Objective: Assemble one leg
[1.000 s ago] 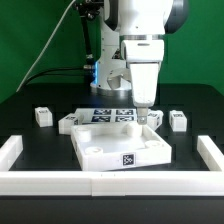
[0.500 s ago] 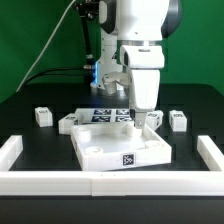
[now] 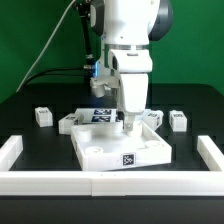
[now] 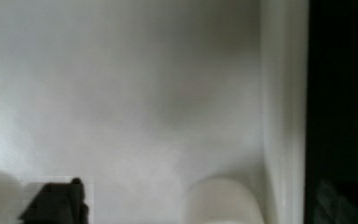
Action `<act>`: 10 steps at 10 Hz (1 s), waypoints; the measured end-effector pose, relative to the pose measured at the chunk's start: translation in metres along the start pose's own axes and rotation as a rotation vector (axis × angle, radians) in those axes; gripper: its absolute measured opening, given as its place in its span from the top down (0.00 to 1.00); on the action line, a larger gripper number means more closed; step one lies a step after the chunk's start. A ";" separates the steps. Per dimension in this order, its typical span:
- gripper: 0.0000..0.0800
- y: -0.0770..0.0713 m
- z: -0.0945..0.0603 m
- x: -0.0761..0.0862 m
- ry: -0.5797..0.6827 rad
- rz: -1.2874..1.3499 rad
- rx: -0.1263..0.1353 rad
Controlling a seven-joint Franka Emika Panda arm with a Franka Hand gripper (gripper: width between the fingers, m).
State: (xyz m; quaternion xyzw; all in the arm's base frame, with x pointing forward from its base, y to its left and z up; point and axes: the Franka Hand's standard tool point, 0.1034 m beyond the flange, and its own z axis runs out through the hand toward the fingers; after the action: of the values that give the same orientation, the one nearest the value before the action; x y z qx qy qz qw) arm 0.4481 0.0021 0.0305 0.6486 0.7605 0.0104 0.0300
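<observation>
The large flat white square part (image 3: 120, 145) lies mid-table with a tag on its front edge. Several small white legs stand around it: one (image 3: 42, 116) and another (image 3: 68, 122) on the exterior view's left, one (image 3: 155, 119) at the part's far right corner, and one (image 3: 178, 120) further right. My gripper (image 3: 130, 119) hangs low over the part's far edge, just left of the corner leg, touching no leg. In the wrist view I see blurred white surface (image 4: 140, 110) close up, one dark fingertip (image 4: 51, 205), a white leg at the bottom and dark table along the right. The jaws look spread, with the square part's far edge between them.
The marker board (image 3: 105, 113) lies behind the square part. White rails (image 3: 100, 185) border the table at the front and at both sides (image 3: 10, 150). Cables hang behind the arm.
The gripper has moved toward the exterior view's left and down, from above the corner leg to the square part's far edge. The parts have not moved.
</observation>
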 end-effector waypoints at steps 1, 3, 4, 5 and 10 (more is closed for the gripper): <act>0.19 -0.002 0.001 -0.006 0.000 0.000 0.003; 0.19 -0.008 0.009 -0.010 0.004 0.003 0.020; 0.19 -0.012 0.016 -0.007 0.010 0.000 0.036; 0.19 -0.015 0.020 -0.006 0.013 -0.010 0.044; 0.45 -0.016 0.023 -0.006 0.015 -0.012 0.049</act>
State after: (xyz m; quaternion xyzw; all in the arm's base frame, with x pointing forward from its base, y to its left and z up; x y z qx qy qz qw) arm 0.4346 -0.0067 0.0069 0.6445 0.7646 -0.0035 0.0086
